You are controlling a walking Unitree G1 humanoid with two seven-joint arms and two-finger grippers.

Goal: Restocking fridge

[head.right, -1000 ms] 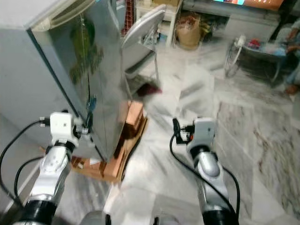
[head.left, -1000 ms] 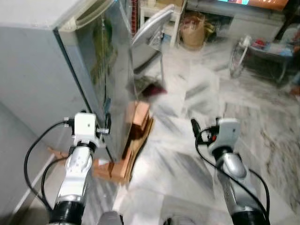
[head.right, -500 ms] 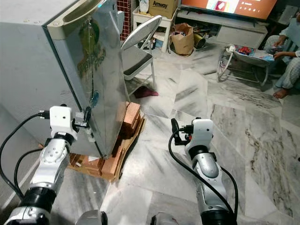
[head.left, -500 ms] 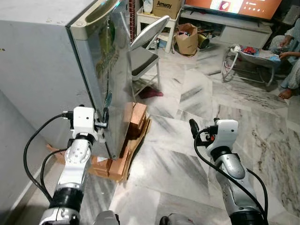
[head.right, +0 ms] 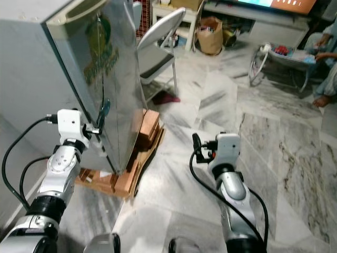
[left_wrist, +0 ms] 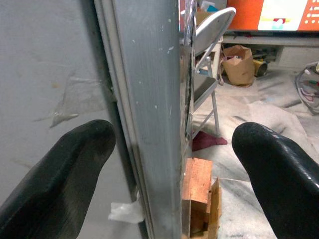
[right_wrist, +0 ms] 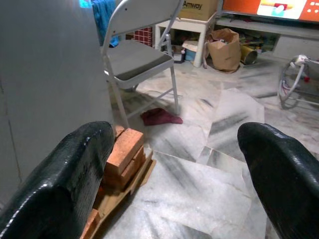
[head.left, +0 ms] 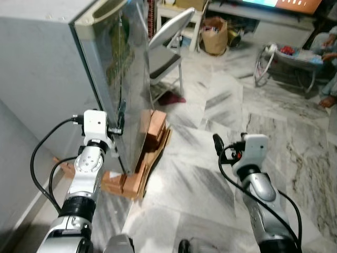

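Robot at the side of a grey fridge (head.left: 47,79), both grippers raised and holding nothing.

Fridge stands far left on a stack of bricks (head.left: 150,134) and wood; its shiny door (head.right: 113,79) is closed, with a green logo too blurred to read. Left gripper (left_wrist: 172,169) sits right at the door's front edge, fingers (left_wrist: 60,174) spread wide, one on each side of the edge, not touching it. Grey folding chair (head.right: 160,39) stands just behind the fridge, a dark red cloth (right_wrist: 160,117) on the marble floor (head.left: 210,174) beside it. Right gripper (right_wrist: 184,179) hangs over bare floor, fingers spread apart. A cardboard box (right_wrist: 202,7) reads "Amway". Brown paper bag (head.right: 210,34) near it. A person's leg (head.right: 324,79) far right.
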